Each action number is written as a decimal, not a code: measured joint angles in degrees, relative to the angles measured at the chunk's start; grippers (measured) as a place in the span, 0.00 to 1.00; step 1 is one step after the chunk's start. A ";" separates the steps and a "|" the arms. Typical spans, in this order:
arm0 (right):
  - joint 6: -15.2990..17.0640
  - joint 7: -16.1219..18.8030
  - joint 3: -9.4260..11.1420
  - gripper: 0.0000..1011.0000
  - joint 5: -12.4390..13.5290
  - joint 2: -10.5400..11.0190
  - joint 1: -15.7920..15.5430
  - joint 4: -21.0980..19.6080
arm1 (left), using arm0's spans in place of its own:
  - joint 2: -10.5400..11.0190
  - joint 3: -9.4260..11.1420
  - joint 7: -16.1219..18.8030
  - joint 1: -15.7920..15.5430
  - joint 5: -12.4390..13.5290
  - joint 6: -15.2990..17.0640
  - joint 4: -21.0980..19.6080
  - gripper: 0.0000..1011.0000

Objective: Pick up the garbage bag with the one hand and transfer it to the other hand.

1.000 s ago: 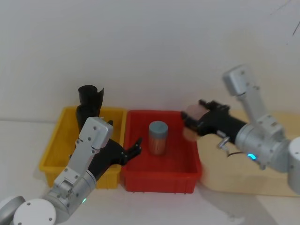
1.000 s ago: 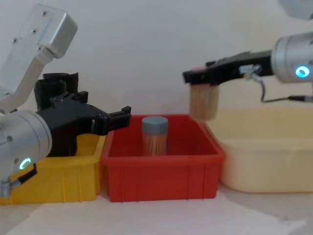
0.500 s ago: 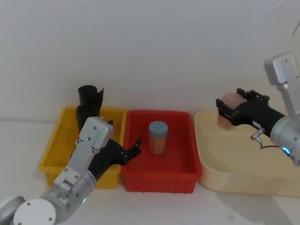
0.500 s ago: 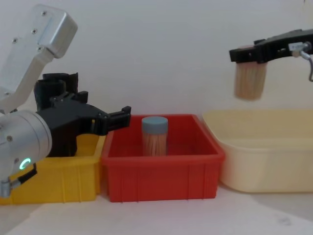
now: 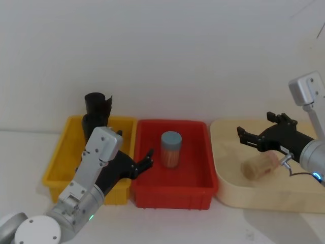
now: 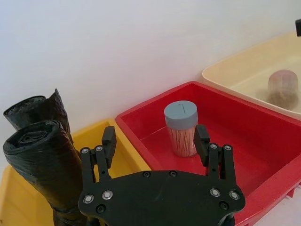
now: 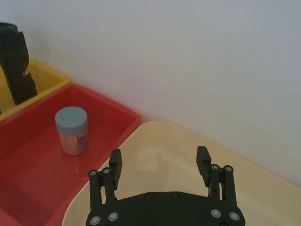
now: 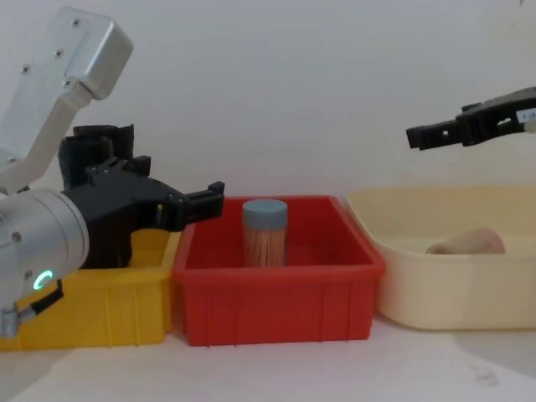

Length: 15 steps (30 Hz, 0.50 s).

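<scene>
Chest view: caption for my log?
Open right claw above cream tub, a jar lying inside; open left claw at the red bin.

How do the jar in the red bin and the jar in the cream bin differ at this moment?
The red-bin jar stands upright; the cream-bin jar lies on its side. The red-bin jar shows a grey-blue lid on top; the cream-bin jar's lid is unclear. The open right tool hangs over the cream bin; the open left tool is at the red bin's left edge. Both jars look like tan cylinders.
</scene>
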 joint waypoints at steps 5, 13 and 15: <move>0.41 0.17 0.02 0.99 0.00 0.19 -0.23 0.00 | 0.04 -0.06 -0.35 -0.04 -0.03 0.00 -0.02 0.99; 0.92 0.48 0.08 0.99 0.00 0.46 -0.53 0.00 | 1.24 -0.61 -3.15 0.06 -1.73 1.27 -1.64 0.99; 1.03 0.52 0.08 0.99 0.00 0.50 -0.60 0.00 | 1.87 -1.05 -4.08 0.48 -2.64 2.38 -2.71 0.99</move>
